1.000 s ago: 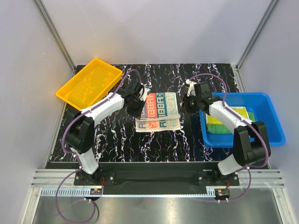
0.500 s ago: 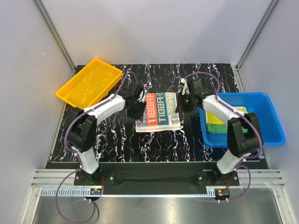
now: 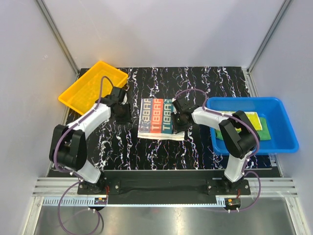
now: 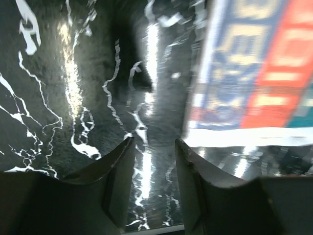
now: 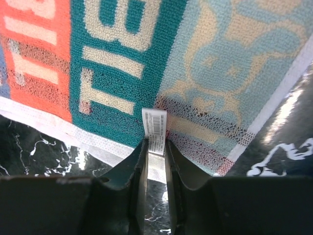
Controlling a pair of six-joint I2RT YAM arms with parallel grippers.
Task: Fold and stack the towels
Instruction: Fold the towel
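yellow tray (image 3: 73, 98) and blue bin (image 3: 244, 101) flank the printed towel (image 3: 154, 117). left fingers (image 4: 117, 171) stand half open, empty. right fingers (image 5: 137, 166) pinch its tag (image 5: 156, 125).

Reading the printed towel (image 3: 157, 116), mid-table: big block letters, roughly "TIBBA" from overhead. My right wrist view shows "TI" on its teal band. The white tag (image 5: 154, 131) carries a barcode, digits illegible.

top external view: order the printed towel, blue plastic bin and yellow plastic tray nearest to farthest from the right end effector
1. White and teal printed cloth towel, at the right end effector, its edge pinched.
2. Blue plastic bin, just to the right.
3. Yellow plastic tray, far off on the left side.
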